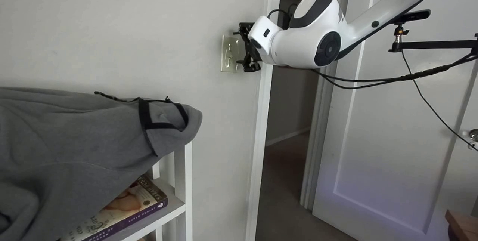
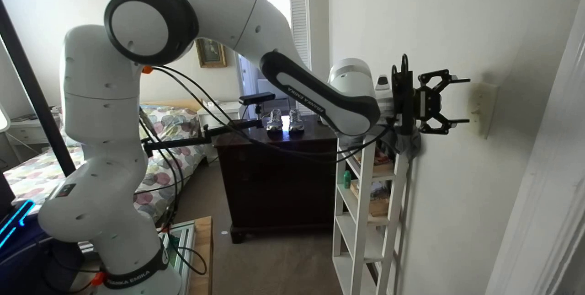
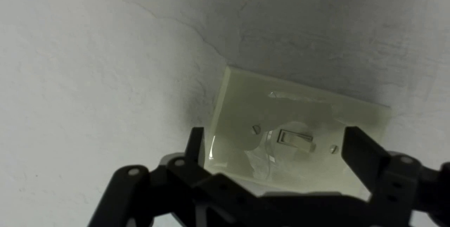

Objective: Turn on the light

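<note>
The light's switch is a cream-white upright plate on the wall, seen in both exterior views (image 1: 228,55) (image 2: 487,109). In the wrist view the plate (image 3: 242,114) lies tilted, with its small toggle (image 3: 298,141) leaning toward the right-hand finger and a screw at each side. No lamp shows. My gripper (image 2: 468,101) is open and empty in front of the plate, its fingers one above the other. In an exterior view a small gap shows between fingertips and plate. In the wrist view the gripper (image 3: 274,130) has its fingers on either side of the toggle, touching neither side of it.
A white door frame (image 1: 264,121) stands close beside the switch, with a white door (image 1: 392,140) beyond. A grey jacket (image 1: 74,132) hangs over a white shelf (image 1: 183,181) holding a book (image 1: 130,205). A dark dresser (image 2: 279,185) stands behind the arm. Cables (image 1: 373,81) hang from the arm.
</note>
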